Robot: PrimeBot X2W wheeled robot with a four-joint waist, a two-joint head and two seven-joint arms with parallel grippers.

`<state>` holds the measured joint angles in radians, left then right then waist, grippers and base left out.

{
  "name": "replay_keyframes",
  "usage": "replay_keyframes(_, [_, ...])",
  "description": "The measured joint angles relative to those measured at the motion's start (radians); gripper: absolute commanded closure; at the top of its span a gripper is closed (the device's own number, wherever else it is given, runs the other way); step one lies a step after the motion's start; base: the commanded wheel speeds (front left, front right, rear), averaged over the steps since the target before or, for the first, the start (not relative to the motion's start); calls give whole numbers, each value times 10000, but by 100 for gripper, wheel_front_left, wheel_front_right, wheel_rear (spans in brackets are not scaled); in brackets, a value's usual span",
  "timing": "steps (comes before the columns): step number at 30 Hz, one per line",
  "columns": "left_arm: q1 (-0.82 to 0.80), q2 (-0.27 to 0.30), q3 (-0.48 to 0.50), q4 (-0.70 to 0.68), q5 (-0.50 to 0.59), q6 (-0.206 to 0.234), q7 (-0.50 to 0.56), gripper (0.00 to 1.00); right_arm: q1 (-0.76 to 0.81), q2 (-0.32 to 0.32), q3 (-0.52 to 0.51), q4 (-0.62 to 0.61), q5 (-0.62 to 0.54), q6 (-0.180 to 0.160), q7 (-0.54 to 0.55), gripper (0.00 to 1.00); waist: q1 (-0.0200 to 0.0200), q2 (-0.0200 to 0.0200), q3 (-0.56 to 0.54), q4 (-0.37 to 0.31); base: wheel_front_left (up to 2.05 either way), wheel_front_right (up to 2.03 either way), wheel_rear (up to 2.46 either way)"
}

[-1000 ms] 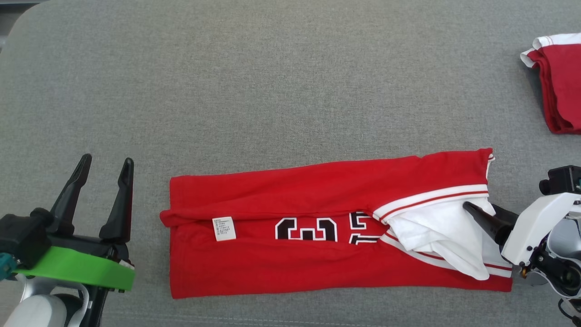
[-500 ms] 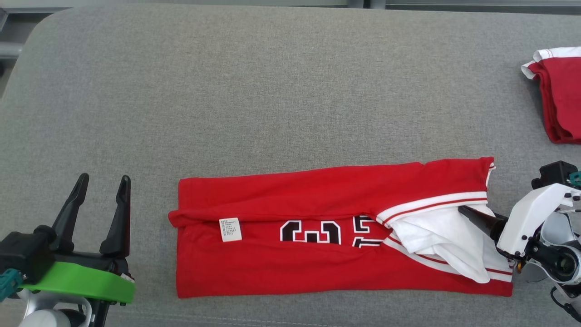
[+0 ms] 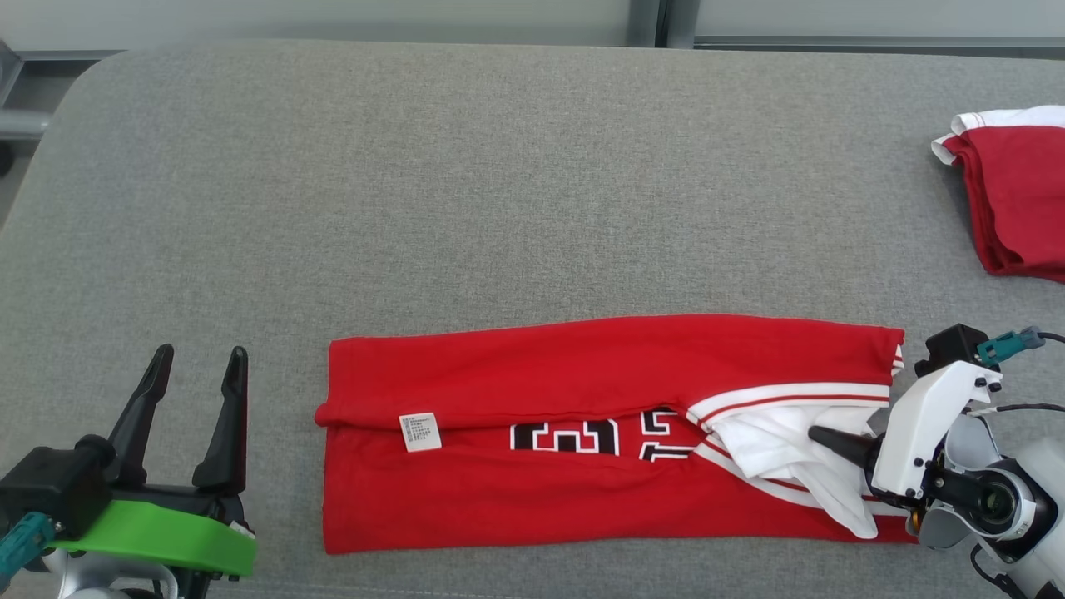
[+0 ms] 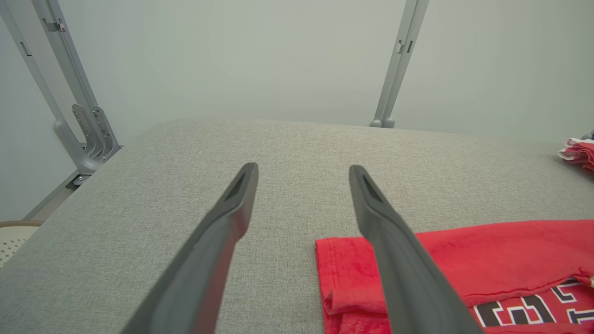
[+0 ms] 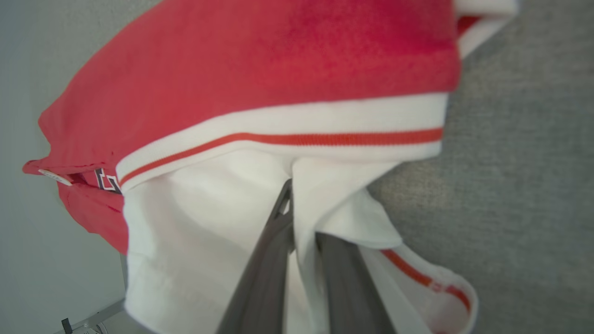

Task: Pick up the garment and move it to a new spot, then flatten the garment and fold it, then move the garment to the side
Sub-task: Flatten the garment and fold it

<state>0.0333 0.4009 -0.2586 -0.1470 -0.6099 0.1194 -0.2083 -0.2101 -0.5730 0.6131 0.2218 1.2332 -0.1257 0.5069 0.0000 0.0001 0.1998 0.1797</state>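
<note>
Red jersey (image 3: 582,374), folded into a long strip, lies on the grey padded table (image 3: 499,208). My right pincer (image 3: 819,437) grips its white end, nearly shut; my left pincer (image 3: 195,366) gapes empty. Folding, I judge: next, carry this end leftward.

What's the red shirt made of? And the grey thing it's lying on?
The red shirt looks like soft, matte knit cotton: it creases easily and shows stitched hems. The grey surface seems to be woven upholstery fabric, with a coarse, speckled weave.
</note>
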Motion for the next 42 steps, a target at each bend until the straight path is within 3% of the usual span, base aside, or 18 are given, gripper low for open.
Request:
replay_keyframes(8, [220, -40, 196, -130, 0, 0, -40, 0, -21, -19, -476, 79, 44, 17, -61, 100, 1, 0, 41, -184, 0, 0, 0])
replay_keyframes(14, [237, -77, 251, -226, 0, 2, -40, 0, -47, -504, -1055, 320, 197, 17, -132, 100, 0, 0, 96, -338, 0, 0, 0])
replay_keyframes(19, [244, -79, 253, -307, 2, 2, -38, 0, 1, -1225, -1728, 627, 541, 8, -115, 100, 1, 0, 201, -438, 0, 0, 0])
replay_keyframes(25, [248, -77, 297, -472, 58, 2, -36, 0, 208, -2685, -2894, 986, 708, -6, -117, 100, 1, 0, 346, -542, 0, 0, 0])
replay_keyframes(29, [279, -63, 366, -520, 59, 2, -35, 0, -27, -2828, -2777, -594, 702, -59, 79, 100, 0, 0, 415, -685, 0, 0, 0])
replay_keyframes(35, [272, 2, 278, -598, 157, 0, 96, 0, -569, -2650, -1588, -3628, 313, 648, 773, 100, 1, 0, 498, -936, 0, 0, 0])
replay_keyframes(42, [75, 38, 138, -646, 180, -8, 230, 0, -705, -1816, 29, -5741, -512, 813, 1457, 100, 1, 0, 549, -1053, 0, 0, 0])
